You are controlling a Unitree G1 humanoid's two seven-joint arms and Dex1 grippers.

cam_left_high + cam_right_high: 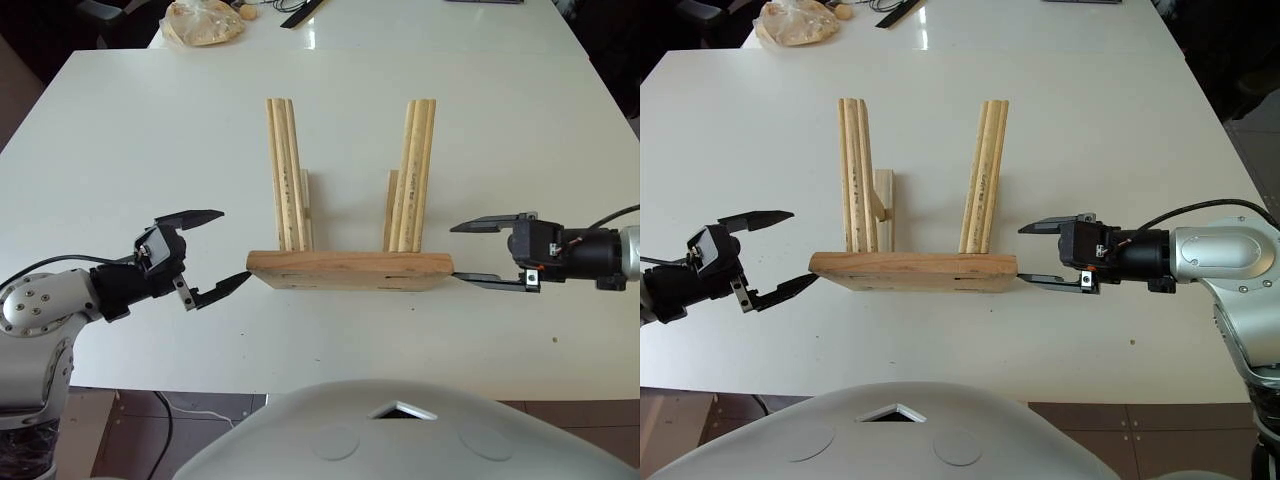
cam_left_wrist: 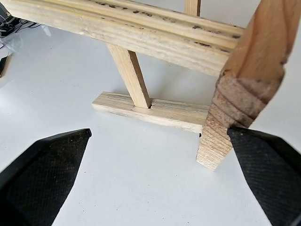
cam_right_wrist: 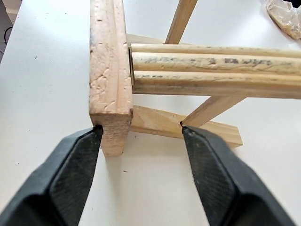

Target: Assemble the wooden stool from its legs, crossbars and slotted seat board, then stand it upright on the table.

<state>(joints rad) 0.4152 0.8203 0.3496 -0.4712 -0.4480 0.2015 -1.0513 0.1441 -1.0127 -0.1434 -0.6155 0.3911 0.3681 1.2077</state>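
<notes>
The wooden stool (image 1: 350, 215) looks fully joined and lies on its side at the centre of the white table (image 1: 130, 150). The slotted seat board (image 1: 350, 270) stands on edge at the stool's 6 o'clock end. Two bundles of legs (image 1: 288, 175) run from it toward 12 o'clock, with crossbars (image 2: 160, 113) beneath them against the tabletop. The step in hand therefore appears to be the last one, standing the stool upright.

The left gripper (image 1: 232, 245) sits at 9 o'clock of the board, released and holding nothing. Its near finger (image 2: 263, 174) is at the board's end corner and the other is spread wide toward the legs. The right gripper (image 1: 455, 252) sits at 3 o'clock, likewise spread and empty. One of its fingers (image 3: 75, 174) is at the board's outer corner and the other is on the leg side, so the board's end lies between its jaws.

The next move probably calls for both grippers to slide in over the board's ends and clench on its thickness together. They would then tip the board up and toward 12 o'clock so the leg ends swing down onto the table. An uneven grip or unmatched rotation could twist the frame or loosen a joint. A bag (image 1: 203, 22) lies far off at 11 o'clock, well clear of that swing.
</notes>
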